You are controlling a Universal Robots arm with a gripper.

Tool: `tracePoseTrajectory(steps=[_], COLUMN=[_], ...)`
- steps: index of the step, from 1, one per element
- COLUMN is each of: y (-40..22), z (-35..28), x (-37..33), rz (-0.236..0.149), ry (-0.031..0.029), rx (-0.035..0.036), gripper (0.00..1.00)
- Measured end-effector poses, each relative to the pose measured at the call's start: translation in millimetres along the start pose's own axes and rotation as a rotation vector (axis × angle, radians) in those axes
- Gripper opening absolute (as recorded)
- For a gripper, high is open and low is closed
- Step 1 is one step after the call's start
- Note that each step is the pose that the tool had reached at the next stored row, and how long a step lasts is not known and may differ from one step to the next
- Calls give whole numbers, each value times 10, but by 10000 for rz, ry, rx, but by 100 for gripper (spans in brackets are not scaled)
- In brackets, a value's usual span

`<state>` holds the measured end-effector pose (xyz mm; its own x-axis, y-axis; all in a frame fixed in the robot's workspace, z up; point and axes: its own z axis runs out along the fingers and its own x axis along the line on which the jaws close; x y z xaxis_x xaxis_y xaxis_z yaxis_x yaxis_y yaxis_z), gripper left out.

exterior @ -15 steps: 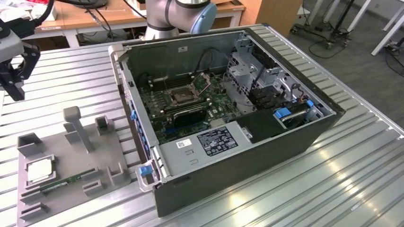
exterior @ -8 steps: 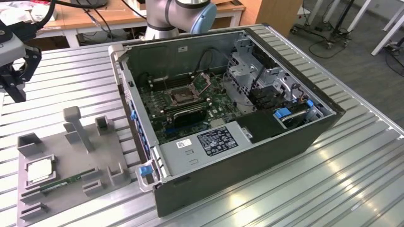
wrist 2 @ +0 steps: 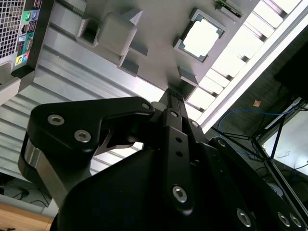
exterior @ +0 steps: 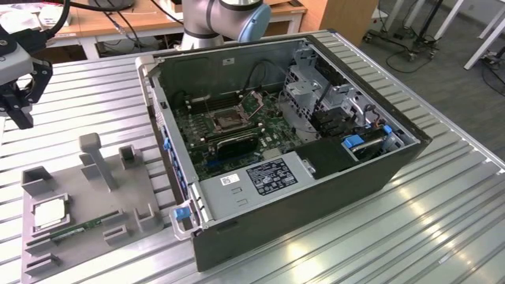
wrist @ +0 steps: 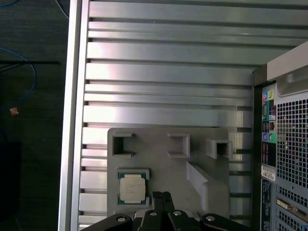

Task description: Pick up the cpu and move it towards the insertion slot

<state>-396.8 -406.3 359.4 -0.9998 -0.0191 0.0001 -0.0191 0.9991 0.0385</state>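
Hovering over the ribbed table (exterior: 94, 100), the single claw (exterior: 22, 121) has its two fingers pinched together on nothing. One cpu (wrist: 132, 187) lies flat on the one grey tray (wrist: 163, 168) below the claw, untouched. One insertion slot (exterior: 230, 120) sits well away from the claw, inside the one open computer case (exterior: 316, 195).

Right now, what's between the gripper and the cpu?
In the first wrist view, just a bare strip of the grey fixture plate separates the gripper from the cpu; nothing else sits in that stretch.
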Motion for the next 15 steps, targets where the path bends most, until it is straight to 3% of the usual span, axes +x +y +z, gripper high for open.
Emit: tracePoseTrajectory(steps=[15], y=[-8], z=[67], x=[0], rz=[0], ry=[3], rx=[2], gripper=[11])
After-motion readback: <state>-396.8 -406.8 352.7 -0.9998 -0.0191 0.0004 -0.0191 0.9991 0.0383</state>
